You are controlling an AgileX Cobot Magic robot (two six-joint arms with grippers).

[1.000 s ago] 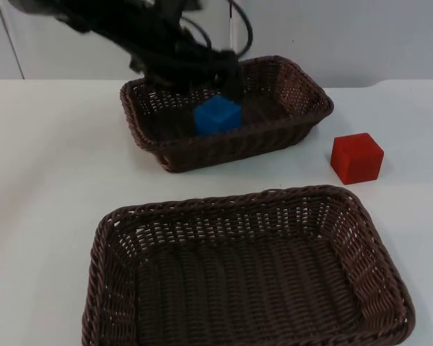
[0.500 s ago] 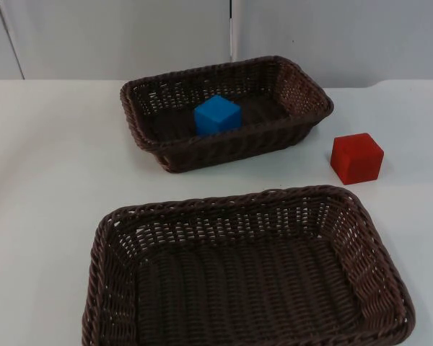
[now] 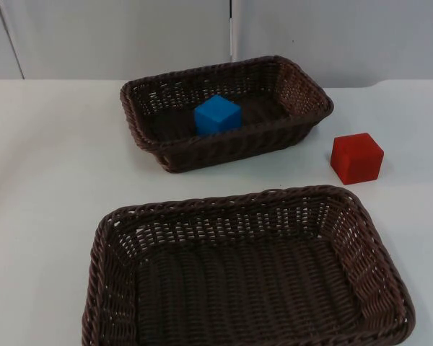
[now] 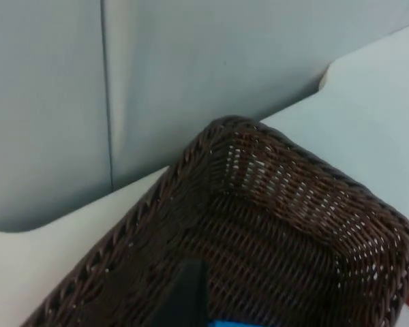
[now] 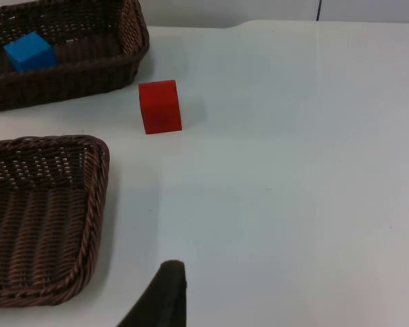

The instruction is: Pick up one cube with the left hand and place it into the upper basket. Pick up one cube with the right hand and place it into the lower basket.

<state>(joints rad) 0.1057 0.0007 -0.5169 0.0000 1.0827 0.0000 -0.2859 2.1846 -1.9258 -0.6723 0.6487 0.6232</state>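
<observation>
Upper basket [image 3: 303, 115]: dark brown woven wicker, ribbed and rough, open weave in the walls, braided rim.
Lower basket [image 3: 375, 267]: same brown wicker, tight ridged floor.
Blue cube [image 3: 217, 115]: smooth, matt, plain faces.
Red cube [image 3: 356, 158]: smooth, matt.
Table [image 3: 50, 166]: white, smooth, faint sheen.
Partition wall [image 3: 115, 36]: grey, flat, matt panels.

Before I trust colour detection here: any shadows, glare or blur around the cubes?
Top view: even light, the red cube casts a faint shadow on the table, the blue cube sits in the upper basket's darker interior. Right wrist view: sharp, no glare. Left wrist view: fingertip out of focus.
</observation>
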